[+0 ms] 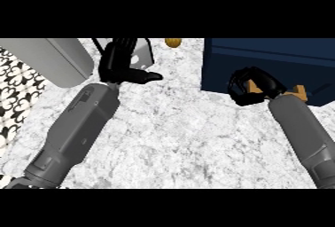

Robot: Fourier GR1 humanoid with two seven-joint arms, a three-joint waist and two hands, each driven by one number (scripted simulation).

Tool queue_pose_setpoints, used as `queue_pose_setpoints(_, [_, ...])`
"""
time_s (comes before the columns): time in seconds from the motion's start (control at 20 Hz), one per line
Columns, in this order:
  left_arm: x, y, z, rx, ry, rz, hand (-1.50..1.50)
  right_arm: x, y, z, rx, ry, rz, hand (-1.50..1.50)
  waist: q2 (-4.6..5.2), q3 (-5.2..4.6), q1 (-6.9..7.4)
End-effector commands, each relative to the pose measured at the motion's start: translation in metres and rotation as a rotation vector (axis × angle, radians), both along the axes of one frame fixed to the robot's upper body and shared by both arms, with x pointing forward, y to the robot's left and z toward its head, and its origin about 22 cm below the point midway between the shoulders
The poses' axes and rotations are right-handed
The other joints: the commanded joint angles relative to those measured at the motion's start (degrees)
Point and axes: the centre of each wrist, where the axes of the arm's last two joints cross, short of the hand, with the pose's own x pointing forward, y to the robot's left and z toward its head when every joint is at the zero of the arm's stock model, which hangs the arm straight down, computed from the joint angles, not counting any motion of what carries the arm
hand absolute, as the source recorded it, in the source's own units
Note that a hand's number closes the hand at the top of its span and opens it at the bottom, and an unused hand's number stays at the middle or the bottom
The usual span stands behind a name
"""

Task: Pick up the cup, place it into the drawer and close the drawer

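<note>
I look steeply down on a white, grey-veined marble counter (189,142) that fills most of the view. I take the dark blue drawer unit (268,62), at the counter's far right, as my landmark. It is a large box-like block, and its front edge faces me.

Well to the left of the drawer unit, at the counter's far left corner, lies a big light grey slab-shaped object (56,60), set at a slant. Beyond it, past the counter's left edge, runs a strip of black-and-white patterned floor (16,93).

My two grey forearms come in from the near edge. My right hand (252,86) is right at the drawer unit's front edge, overlapping it. Its black fingers are curled at something orange-tan, the drawer's handle, which shows only as small bits beside the wrist; most of it is hidden by the hand. This hand is the nearer one to the drawer by far.

My left hand (124,64) is well to the left of the drawer unit, fingers relaxed and pointing away from me, thumb out to the side, holding nothing. It rests over a small pale grey object (147,54).

Just left of the drawer unit's far corner sits a small golden-brown object (173,42), too small to identify.

I judge that the next move is to work the drawer, the extent of whose opening I cannot see.
</note>
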Motion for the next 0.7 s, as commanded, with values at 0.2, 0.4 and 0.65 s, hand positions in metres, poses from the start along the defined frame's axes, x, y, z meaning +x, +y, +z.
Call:
queue_pose_setpoints(0.2, [-0.003, 0.012, 0.0, -0.003, -0.021, -0.037, -1.5, 0.031, -0.034, 0.087, -0.013, -0.167, -0.17, 1.5, 1.27, -0.58, 3.25])
queue_pose_setpoints(0.4, [-0.006, 0.008, -0.005, -0.018, -0.013, -0.056, -1.5, 0.03, -0.04, 0.094, 0.028, -0.163, -0.162, 1.5, 1.43, -0.6, 3.6])
queue_pose_setpoints(0.65, [-0.01, 0.013, -0.011, -0.019, 0.005, -0.057, -1.5, 0.028, -0.047, 0.1, 0.02, -0.15, -0.151, 1.5, 1.46, -0.67, 4.04])
